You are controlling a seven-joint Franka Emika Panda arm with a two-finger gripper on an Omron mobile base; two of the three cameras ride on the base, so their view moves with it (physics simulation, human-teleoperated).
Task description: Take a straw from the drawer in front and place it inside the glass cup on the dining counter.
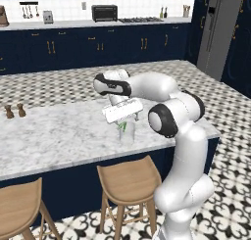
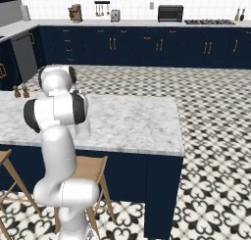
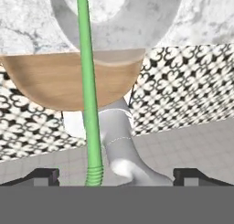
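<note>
The glass cup (image 1: 127, 132) stands on the dining counter (image 1: 59, 131), near its front edge, and appears as a grey ring (image 3: 151, 22) in the hand view. The green straw (image 3: 89, 95) leans inside it, also seen as a green sliver (image 1: 122, 127) in the glass. My gripper (image 1: 124, 119) hangs tilted above the cup. It is open: the fingertips (image 3: 45, 175) stand wide apart, and the straw's ribbed upper end rises between them, touching neither. In the right base view my arm hides most of the cup (image 2: 86, 129). The drawer is out of view.
Two small brown shakers (image 1: 14, 110) stand at the counter's left. Wooden stools (image 1: 128, 182) are tucked under the front edge, one directly below the cup (image 3: 45, 81). The counter's right end (image 2: 171, 136) drops to patterned floor.
</note>
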